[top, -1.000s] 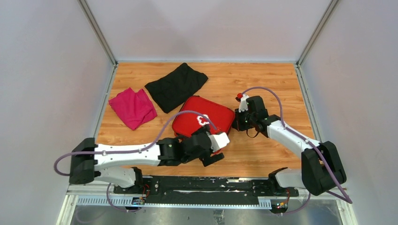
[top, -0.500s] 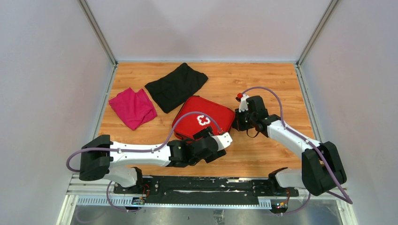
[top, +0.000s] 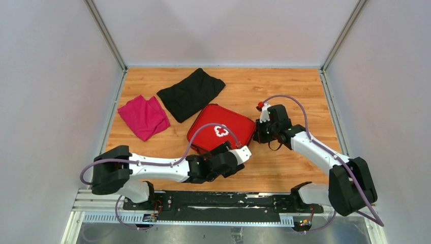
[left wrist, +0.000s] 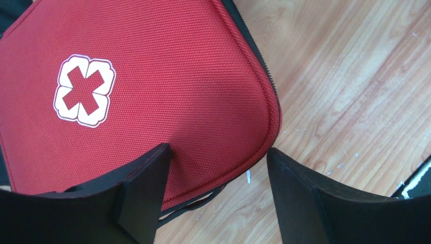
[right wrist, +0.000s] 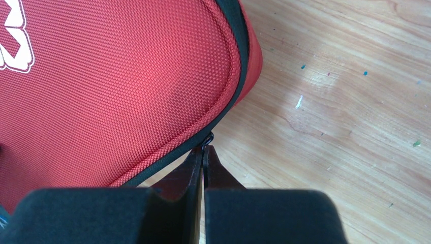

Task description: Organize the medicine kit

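Medicine kit point(top: 221, 131) closed on counter point(top: 284, 91). Right claw point(right wrist: 203, 152) clamped on zipper pull point(right wrist: 208, 138) at kit's edge, likely to run zip. Left claw point(left wrist: 217, 152) apart, straddling kit's near corner, probably bracing.

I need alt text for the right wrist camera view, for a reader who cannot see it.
The right gripper, shut, seems to pinch the zipper pull at a rounded corner of the red medicine kit. The kit's woven fabric fills the upper left, and the wooden table lies to the right.
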Tool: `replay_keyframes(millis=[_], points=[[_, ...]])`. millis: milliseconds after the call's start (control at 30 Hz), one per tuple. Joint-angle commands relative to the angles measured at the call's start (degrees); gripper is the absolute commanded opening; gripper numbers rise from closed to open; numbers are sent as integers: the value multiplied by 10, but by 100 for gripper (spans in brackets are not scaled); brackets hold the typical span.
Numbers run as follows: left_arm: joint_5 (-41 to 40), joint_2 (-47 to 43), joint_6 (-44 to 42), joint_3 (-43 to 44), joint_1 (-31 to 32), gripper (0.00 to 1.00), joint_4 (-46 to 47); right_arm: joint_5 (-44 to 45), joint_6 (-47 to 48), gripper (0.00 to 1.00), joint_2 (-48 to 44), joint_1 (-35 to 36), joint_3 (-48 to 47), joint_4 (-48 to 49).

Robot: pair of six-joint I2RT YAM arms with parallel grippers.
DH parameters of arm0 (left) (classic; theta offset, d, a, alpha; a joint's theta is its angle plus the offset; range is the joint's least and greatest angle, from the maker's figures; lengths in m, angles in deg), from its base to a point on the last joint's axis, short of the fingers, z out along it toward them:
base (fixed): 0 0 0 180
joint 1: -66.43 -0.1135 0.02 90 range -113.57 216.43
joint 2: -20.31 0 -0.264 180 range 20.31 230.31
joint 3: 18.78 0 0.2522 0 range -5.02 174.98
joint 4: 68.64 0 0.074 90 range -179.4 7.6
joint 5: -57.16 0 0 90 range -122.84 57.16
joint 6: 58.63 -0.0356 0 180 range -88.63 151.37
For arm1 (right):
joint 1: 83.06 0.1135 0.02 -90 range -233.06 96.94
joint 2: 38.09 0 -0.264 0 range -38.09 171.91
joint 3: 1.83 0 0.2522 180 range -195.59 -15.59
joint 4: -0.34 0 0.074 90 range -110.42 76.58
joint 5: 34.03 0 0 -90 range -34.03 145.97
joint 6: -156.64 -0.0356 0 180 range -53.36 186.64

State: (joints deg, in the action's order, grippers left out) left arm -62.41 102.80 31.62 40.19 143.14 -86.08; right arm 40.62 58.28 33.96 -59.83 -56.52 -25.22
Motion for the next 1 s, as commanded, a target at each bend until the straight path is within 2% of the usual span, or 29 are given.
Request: replay_keyframes(millis=[0,67,167,433,667,967], points=[[1,37,24,1,2,70,4,2,-3,0,-8,7,10,-74],[3,56,38,12,2,62,-5,2,-10,0,-7,7,9,-96],[6,75,55,13,2,59,1,-10,-23,0,-17,8,16,-103],[10,83,71,3,0,57,16,-57,-19,0,-57,18,30,-146],[22,82,84,-2,-15,56,24,-69,-40,0,-104,56,43,-187],[23,81,81,-1,-18,56,24,-85,-119,0,-145,125,73,-154]])
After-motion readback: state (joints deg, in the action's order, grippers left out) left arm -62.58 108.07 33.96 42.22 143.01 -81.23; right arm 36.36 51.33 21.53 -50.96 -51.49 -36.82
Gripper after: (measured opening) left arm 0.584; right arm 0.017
